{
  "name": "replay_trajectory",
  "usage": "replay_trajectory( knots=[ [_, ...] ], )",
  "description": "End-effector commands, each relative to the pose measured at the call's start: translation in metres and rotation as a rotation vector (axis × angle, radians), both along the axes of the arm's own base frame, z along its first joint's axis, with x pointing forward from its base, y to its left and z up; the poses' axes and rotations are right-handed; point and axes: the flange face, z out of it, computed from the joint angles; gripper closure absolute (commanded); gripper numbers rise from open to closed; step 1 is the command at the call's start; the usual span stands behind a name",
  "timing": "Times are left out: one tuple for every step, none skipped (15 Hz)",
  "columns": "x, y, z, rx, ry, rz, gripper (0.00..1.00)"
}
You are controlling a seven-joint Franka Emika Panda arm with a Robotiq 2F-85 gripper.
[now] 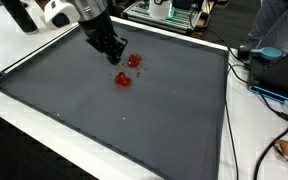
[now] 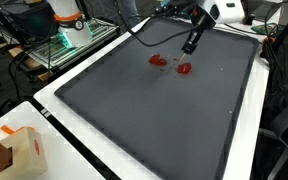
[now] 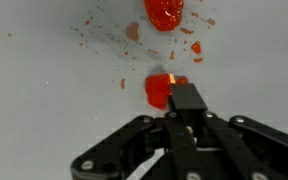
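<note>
Wrist view was rough: the upper blob (image 3: pixel 164 12) got chopped off by the top edge. The lower blob (image 3: pixel 157 92) sat half hidden behind the gripper (image 3: pixel 182 95), so its right side couldn't be seen. The gripper's own links ran out past the bottom edge too. In both exterior views those red bits were way too small to tell what they were, and I couldn't tell if the fingertips touched the mat (image 1: pixel 134 120). In an exterior view the arm (image 1: pixel 84 12) was cut off at the top, same for a person (image 1: pixel 279 25) in the corner. A box (image 2: pixel 6 152) got clipped by the edge in an exterior view.
</note>
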Motion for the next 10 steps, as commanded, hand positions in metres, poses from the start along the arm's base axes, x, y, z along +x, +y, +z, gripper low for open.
replay_trajectory(
  knots=[
    [0.003,-0.004,-0.007,0.029,-0.012,0.01,0.97],
    [0.003,-0.004,-0.008,0.03,-0.014,0.013,0.97],
    [0.004,-0.004,-0.009,0.026,-0.019,0.015,0.97],
    [0.005,-0.005,-0.009,0.021,-0.028,0.018,0.97],
    [0.006,-0.006,-0.01,0.02,-0.031,0.018,0.97],
    [0.007,-0.006,-0.012,0.017,-0.035,0.019,0.97],
    [0.007,-0.006,-0.013,0.021,-0.032,0.02,0.97],
    [0.007,-0.006,-0.015,0.016,-0.028,0.021,0.97],
    [0.006,-0.006,-0.018,0.016,-0.022,0.024,0.97],
    [0.006,-0.006,-0.02,0.014,-0.017,0.024,0.97]
  ],
)
